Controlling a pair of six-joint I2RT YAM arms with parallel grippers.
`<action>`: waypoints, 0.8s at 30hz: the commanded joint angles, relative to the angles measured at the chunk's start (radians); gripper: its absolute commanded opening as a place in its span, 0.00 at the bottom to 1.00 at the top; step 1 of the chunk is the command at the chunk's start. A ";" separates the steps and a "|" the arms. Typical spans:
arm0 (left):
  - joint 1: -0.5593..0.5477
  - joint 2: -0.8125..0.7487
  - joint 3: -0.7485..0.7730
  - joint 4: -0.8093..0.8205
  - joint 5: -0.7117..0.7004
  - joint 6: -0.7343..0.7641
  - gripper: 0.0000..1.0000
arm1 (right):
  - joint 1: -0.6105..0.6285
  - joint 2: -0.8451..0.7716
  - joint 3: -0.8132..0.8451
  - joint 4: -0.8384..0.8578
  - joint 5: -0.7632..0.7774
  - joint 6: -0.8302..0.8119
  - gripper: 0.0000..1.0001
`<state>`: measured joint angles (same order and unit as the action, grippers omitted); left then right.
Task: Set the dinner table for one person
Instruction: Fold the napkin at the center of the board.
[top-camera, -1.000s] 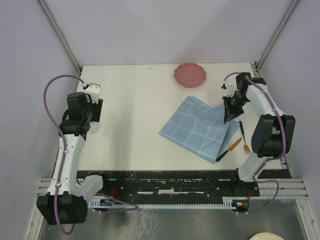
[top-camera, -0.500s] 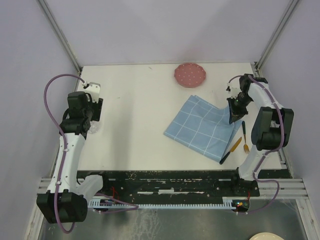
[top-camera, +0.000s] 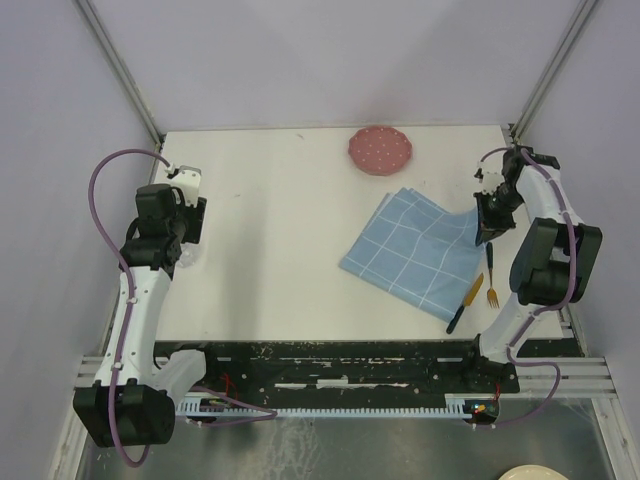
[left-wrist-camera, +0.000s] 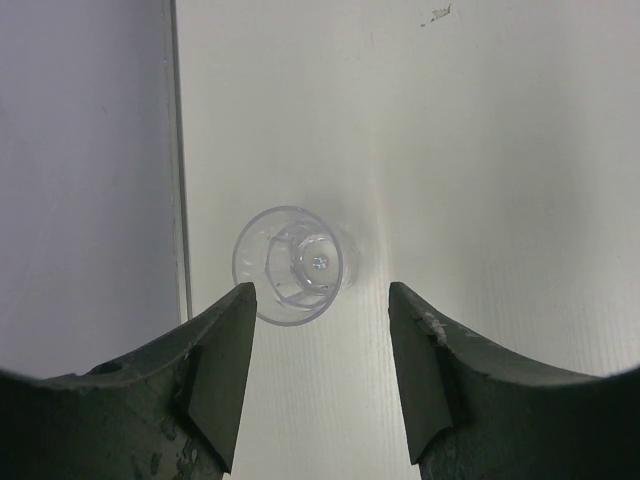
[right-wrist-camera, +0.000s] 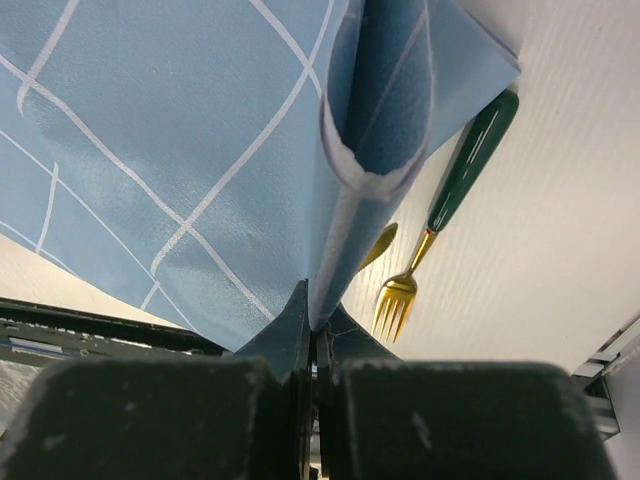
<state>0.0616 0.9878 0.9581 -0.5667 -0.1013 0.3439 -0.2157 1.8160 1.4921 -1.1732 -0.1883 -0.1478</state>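
Blue cloth placemat (top-camera: 420, 255) hangs by one edge from your clenched right gripper (top-camera: 487, 225) over the white bench (top-camera: 270, 230) spanning the view; your left gripper (left-wrist-camera: 320, 295) hovers released above a clear glass (left-wrist-camera: 290, 265).

The large rectangular matte white tabletop (top-camera: 270, 270) is plain and unpatterned. On its right side, the light blue cloth placemat (top-camera: 415, 255) carries a thin white grid. At the far edge, the small round dusty-red plate (top-camera: 381, 150) has pale dots. The gold-tined fork (top-camera: 491, 278) has a dark green handle, and the yellow-bladed knife (top-camera: 464, 303) a dark one. On the left, the small clear glass cup (left-wrist-camera: 291, 265) is colourless.
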 joint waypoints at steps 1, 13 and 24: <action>0.003 -0.020 -0.002 0.051 0.018 -0.006 0.62 | -0.008 -0.004 0.027 -0.060 0.005 -0.055 0.02; 0.003 -0.018 0.001 0.052 0.032 -0.015 0.62 | 0.013 0.074 0.058 -0.109 -0.074 -0.083 0.02; 0.002 -0.035 0.001 0.039 0.038 -0.035 0.62 | 0.066 0.158 0.120 -0.126 -0.083 -0.062 0.02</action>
<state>0.0616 0.9855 0.9581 -0.5659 -0.0906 0.3431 -0.1520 1.9339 1.5650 -1.2774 -0.2615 -0.2214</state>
